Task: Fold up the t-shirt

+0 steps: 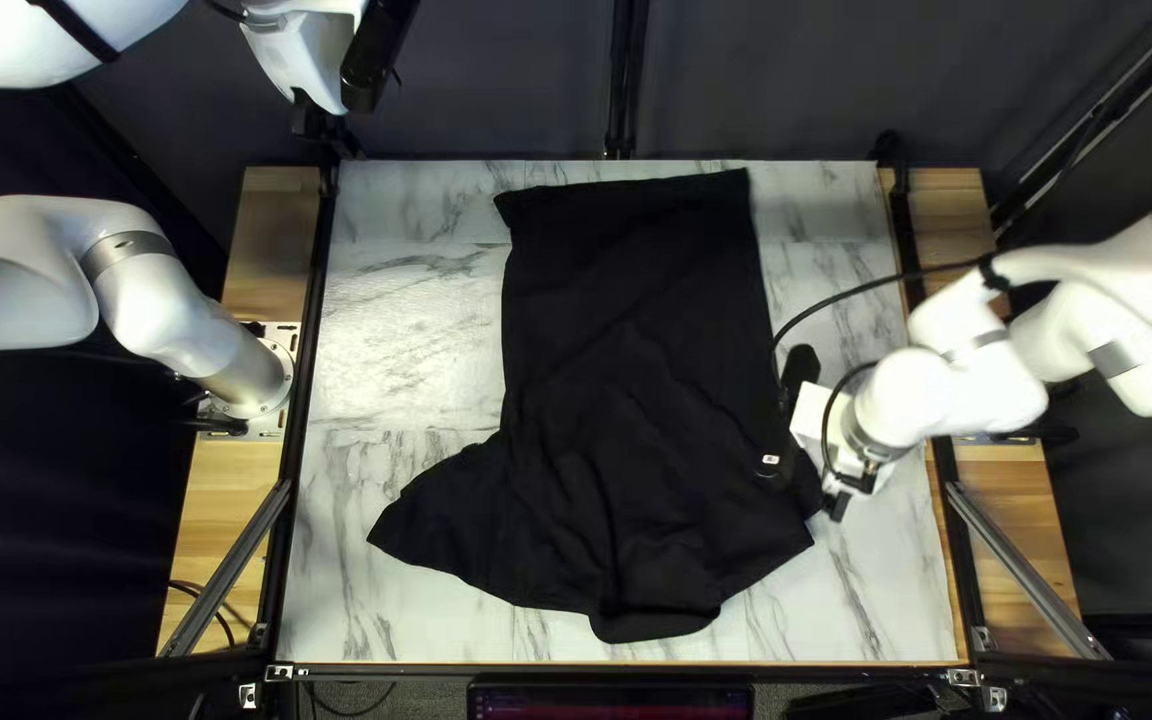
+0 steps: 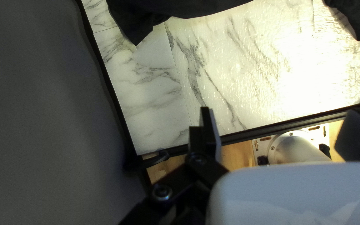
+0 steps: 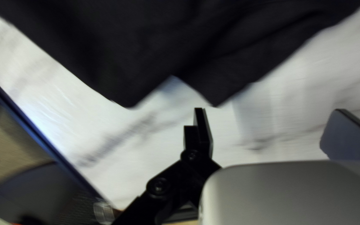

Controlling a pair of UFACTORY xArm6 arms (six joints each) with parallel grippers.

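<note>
Right wrist view: right gripper [image 3: 270, 111] spread wide, empty; left gripper [image 2: 281, 110] likewise. Pinch the T-shirt [image 3: 146, 50] low, near its edge.

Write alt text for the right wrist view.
A black t-shirt lies on a white, grey-veined table, its edge forming two pointed corners ahead of my right tool, which stands open and holds nothing.
</note>
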